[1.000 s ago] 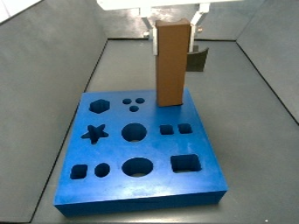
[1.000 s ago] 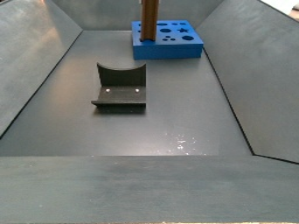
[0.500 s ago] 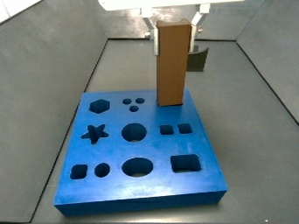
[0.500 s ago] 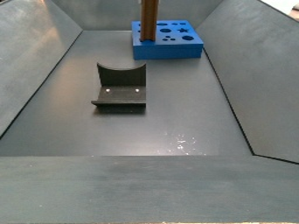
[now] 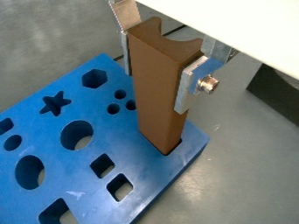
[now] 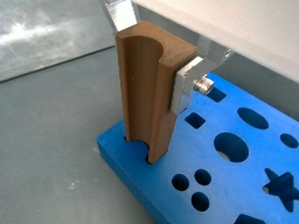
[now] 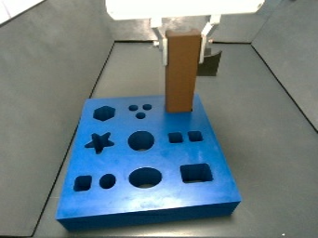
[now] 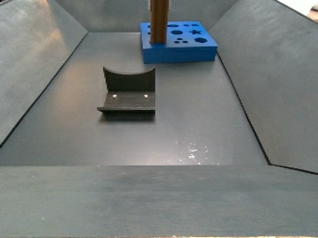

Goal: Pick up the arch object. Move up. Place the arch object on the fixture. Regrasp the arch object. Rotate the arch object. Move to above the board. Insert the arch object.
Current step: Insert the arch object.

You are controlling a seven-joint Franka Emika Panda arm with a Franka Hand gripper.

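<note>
The arch object (image 7: 183, 74), a long brown bar with a groove along one face, stands upright with its lower end in the notch at the far edge of the blue board (image 7: 174, 158). My gripper (image 7: 185, 30) is above the board and shut on the bar's upper end. In both wrist views the silver fingers press on the two sides of the arch object (image 5: 158, 87) (image 6: 146, 96), with the gripper (image 5: 160, 48) (image 6: 156, 48) at its top. The board also shows in both wrist views (image 5: 152, 175) (image 6: 239, 188). The dark fixture (image 8: 128, 93) stands empty on the floor, apart from the board (image 8: 187, 51).
The grey bin walls slope up on all sides. The fixture (image 7: 211, 63) shows as a dark shape behind the bar. The board has several open holes, among them a star, a hexagon, circles and squares. The bar (image 8: 158, 19) runs out of view at the top.
The gripper has come down a little with the arch object. The bar's top sits lower and its lower end is deeper in the notch. The board has shifted slightly; the fixture has not moved.
</note>
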